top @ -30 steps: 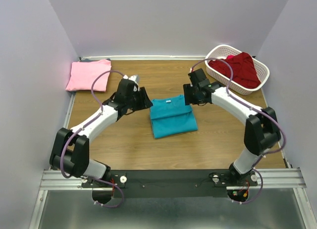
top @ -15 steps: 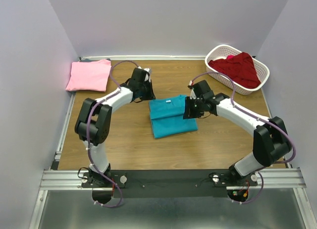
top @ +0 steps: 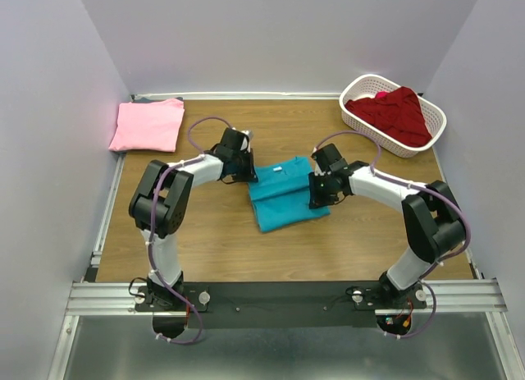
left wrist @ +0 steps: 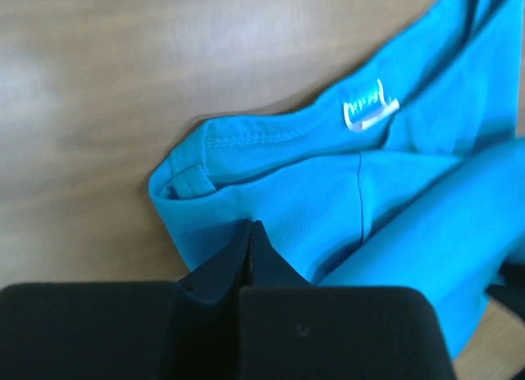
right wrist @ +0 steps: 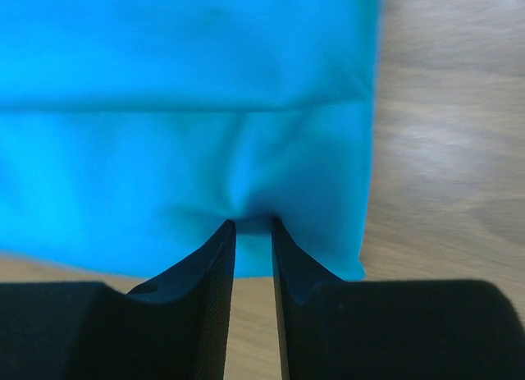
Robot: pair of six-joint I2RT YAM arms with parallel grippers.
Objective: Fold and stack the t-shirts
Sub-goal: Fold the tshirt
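The teal t-shirt (top: pixel 283 201) lies folded in the middle of the wooden table. My left gripper (top: pixel 248 176) is at its far left corner. In the left wrist view its jaws (left wrist: pixel 250 224) are pressed together, pinching the teal cloth (left wrist: pixel 328 191) below the collar label (left wrist: pixel 369 113). My right gripper (top: pixel 316 198) is at the shirt's right edge. Its jaws (right wrist: pixel 253 224) stand narrow, with a pucker of teal cloth (right wrist: pixel 180 150) gathered between the tips. A folded light pink t-shirt (top: pixel 148 124) lies at the far left. The dark red t-shirt (top: pixel 394 113) is bunched in the basket.
The white slotted basket (top: pixel 435 130) stands at the far right corner. Lilac walls close in the table on three sides. Bare wood (top: pixel 205 232) shows in front of the teal shirt and between it and the pink one.
Both arms have swung inward and down onto the teal shirt. The left jaws have closed at its far left corner. The right jaws have narrowed on its right edge.
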